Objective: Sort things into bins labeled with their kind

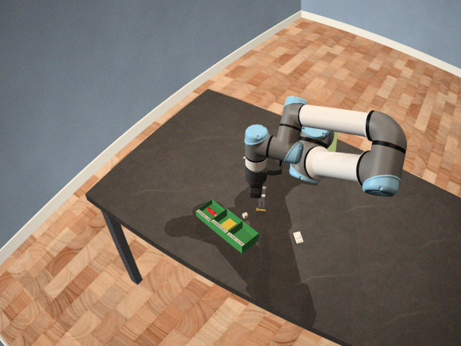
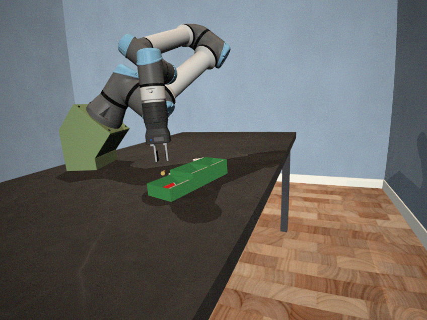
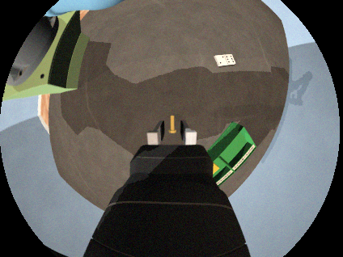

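Right now I have the gripper (image 2: 160, 159) hanging above the small brass bolt (image 1: 261, 210), fingers parted to a middling width with nothing between them. That bolt lies on the dark table (image 1: 372, 260), seen between the fingertips in the wrist view. Beside it sits a small die (image 1: 244, 215), just next to the green bin tray (image 1: 242, 247) (red and yellow pieces inside). A domino (image 1: 297, 237) lies well apart.
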Motion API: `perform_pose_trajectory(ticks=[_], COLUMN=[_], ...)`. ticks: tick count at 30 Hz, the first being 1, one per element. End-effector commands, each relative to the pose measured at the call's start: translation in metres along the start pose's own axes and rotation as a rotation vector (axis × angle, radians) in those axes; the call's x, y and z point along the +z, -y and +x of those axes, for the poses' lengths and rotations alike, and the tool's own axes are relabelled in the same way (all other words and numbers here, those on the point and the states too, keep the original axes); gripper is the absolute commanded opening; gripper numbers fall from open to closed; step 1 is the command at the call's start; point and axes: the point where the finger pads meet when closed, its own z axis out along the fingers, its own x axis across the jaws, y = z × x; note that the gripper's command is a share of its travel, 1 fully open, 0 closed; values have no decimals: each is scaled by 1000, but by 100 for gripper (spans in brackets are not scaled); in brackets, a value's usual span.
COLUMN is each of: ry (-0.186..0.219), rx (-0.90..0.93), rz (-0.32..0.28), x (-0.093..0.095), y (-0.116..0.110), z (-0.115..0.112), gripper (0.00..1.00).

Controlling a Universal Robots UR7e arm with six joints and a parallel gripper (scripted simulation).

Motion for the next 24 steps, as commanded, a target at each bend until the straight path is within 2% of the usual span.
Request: perform_pose_trajectory(ticks=[1,4,24], ry=[18,18,18], rx=[0,0,0], rz=[4,4,4], x=[22,31,31], y=[-6,-7,-6], z=[0,0,0], gripper=[62,62,62])
